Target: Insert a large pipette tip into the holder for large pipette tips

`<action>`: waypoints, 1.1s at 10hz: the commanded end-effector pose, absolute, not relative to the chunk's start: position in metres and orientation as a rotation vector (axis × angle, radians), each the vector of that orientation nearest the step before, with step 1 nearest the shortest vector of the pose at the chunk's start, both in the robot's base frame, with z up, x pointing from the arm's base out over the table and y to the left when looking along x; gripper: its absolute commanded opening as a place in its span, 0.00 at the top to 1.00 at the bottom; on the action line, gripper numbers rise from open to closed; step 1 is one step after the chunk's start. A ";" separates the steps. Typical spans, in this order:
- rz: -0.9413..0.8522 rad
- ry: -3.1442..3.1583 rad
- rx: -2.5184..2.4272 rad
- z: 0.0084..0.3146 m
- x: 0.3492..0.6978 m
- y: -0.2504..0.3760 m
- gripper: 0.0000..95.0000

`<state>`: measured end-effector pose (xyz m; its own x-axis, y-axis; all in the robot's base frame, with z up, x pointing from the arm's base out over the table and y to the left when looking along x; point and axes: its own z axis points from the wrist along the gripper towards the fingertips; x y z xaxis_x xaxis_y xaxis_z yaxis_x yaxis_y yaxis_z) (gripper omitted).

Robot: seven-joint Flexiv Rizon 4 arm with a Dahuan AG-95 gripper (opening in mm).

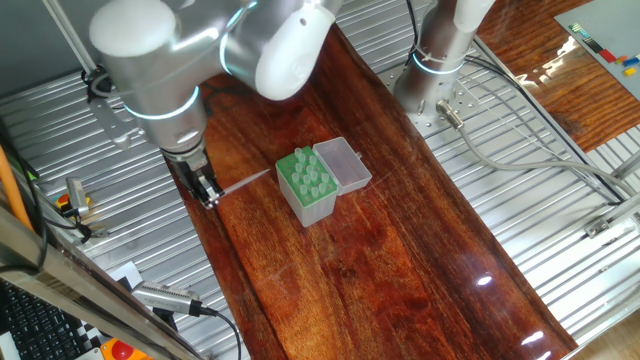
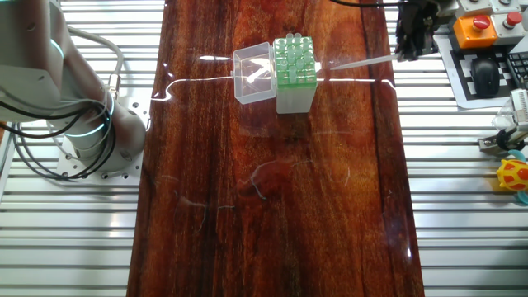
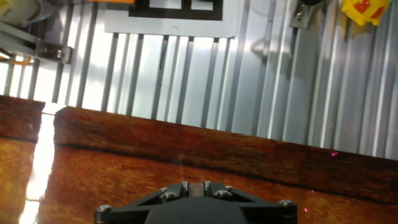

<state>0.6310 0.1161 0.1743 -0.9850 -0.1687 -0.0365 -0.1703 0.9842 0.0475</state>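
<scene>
My gripper hangs over the left edge of the wooden board, shut on the wide end of the large pipette tip. The tip lies almost level, its thin end pointing toward the holder, a green-topped box with its clear lid open beside it. In the other fixed view the gripper is right of the holder, and the tip stops a short way from it. In the hand view the gripper shows a pale piece pinched between the fingers.
The arm's base stands on the slatted metal bench right of the board. An orange button box, a black mouse and a yellow toy lie past the board's edge near the gripper.
</scene>
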 end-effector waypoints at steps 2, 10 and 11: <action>0.082 3.097 -0.289 0.175 0.631 0.116 1.00; 0.092 3.080 -0.301 0.173 0.632 0.119 1.00; 0.092 3.079 -0.301 0.172 0.631 0.119 1.00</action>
<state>0.6310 0.1196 0.1706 -0.9801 -0.1918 -0.0508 -0.1946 0.9793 0.0554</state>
